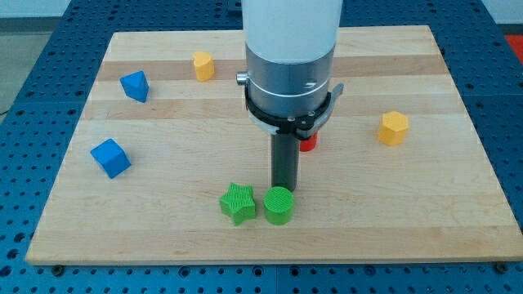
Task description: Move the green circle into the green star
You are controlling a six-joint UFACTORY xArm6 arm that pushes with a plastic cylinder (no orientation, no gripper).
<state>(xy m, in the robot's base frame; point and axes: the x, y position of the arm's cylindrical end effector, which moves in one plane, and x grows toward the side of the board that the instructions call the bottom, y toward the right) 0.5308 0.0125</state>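
Note:
The green circle (279, 206) sits near the board's bottom edge, just right of the green star (238, 202), with a narrow gap between them. My tip (285, 189) stands right behind the green circle, at its top-right edge, and seems to touch it. The rod rises from there to the arm's grey and white body.
Two blue blocks (135, 85) (110, 158) lie at the view's left. A yellow block (203, 65) is at the top left, an orange-yellow one (393, 127) at the right. A red block (308, 144) is partly hidden behind the arm. The wooden board (425, 212) rests on a blue pegboard.

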